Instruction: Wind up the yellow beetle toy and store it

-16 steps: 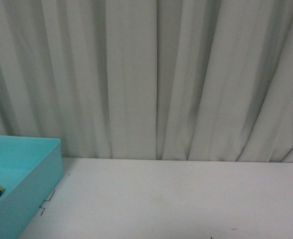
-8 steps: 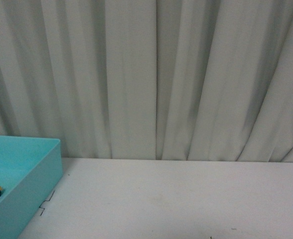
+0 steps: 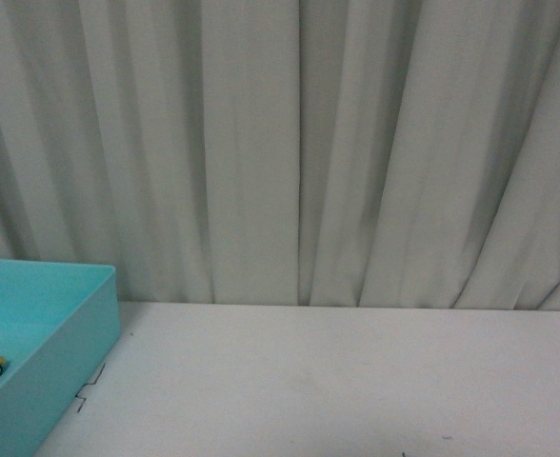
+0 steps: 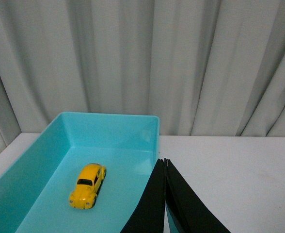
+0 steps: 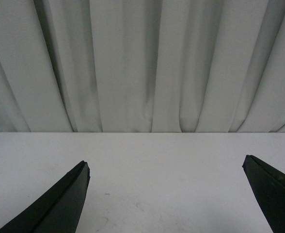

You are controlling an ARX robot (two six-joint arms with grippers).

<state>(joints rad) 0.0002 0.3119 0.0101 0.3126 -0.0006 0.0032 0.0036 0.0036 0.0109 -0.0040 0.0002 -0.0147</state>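
Inside the teal bin sits the yellow beetle toy.

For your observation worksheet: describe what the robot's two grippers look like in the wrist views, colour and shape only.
The left gripper has matte black, flat fingers tapering to thin pointed tips. The right gripper has the same plain black, wedge-shaped fingers. No cables, markings or padding are visible on either; the arms themselves are out of view.

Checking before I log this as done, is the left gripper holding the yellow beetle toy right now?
No. The left gripper is shut on nothing, while the yellow beetle toy sits apart on the floor of the teal bin.
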